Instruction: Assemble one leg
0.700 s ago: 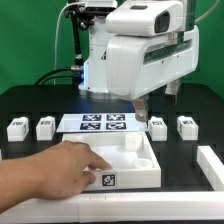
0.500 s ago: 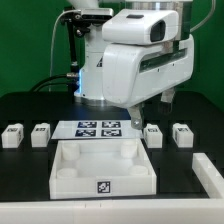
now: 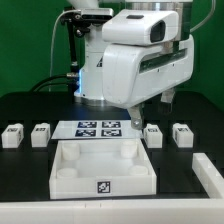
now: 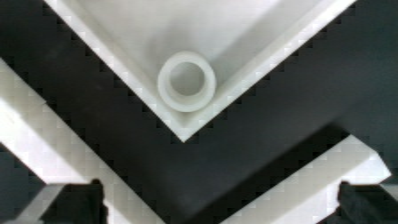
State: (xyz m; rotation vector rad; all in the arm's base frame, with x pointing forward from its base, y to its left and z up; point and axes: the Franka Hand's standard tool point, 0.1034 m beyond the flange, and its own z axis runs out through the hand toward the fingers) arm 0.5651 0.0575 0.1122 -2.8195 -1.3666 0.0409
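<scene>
Four small white legs with tags stand in a row on the black table: two at the exterior view's left [image 3: 12,135] [image 3: 41,134] and two at its right [image 3: 153,134] [image 3: 182,133]. The large white square tray-like piece [image 3: 62,172] lies in front of them. My gripper [image 3: 150,110] hangs open and empty above the tray's near right corner, apart from every leg. In the wrist view the fingertips [image 4: 63,205] sit wide apart around my gripper [image 4: 214,212]. Below it is the tray's corner [image 4: 267,60] with a round socket [image 4: 187,82].
The marker board [image 3: 100,127] lies flat between the two pairs of legs. A white raised bar [image 3: 211,172] runs along the table at the exterior view's right front. The robot's base and cables stand behind the marker board.
A human hand that rested on the tray 0.7 s ago is gone, and the tray lies where it did. Over the last half second nothing has moved.
</scene>
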